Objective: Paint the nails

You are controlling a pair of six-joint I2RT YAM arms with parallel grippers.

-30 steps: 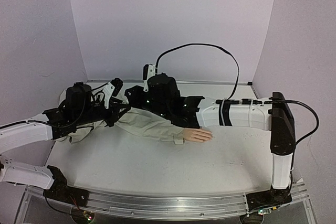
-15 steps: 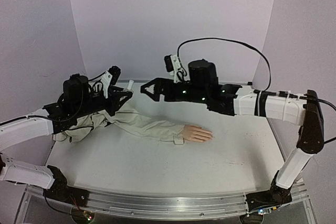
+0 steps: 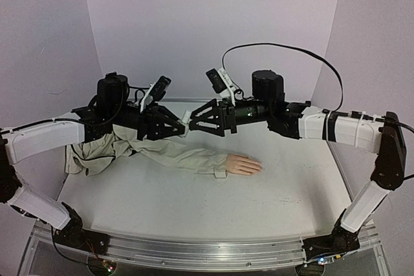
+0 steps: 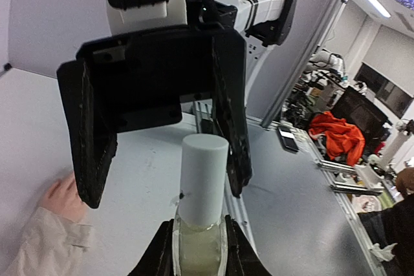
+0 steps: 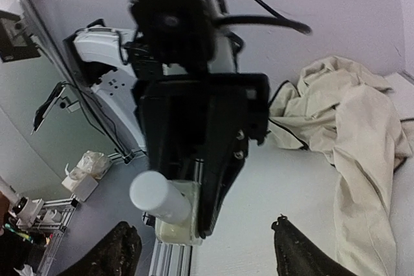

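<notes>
Uncapping: left hand (image 3: 178,126) grips the bottle (image 4: 196,250); right hand (image 4: 163,182), wide, straddles its cap (image 4: 204,172). Next: close, twist off. Nails (image 3: 259,167) lie at 5 o'clock.

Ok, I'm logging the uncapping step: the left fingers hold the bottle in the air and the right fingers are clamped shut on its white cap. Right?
Not quite. The right fingers are open, spread either side of the white cap, as the left wrist view shows. The left fingers do hold the bottle in the air.
</notes>
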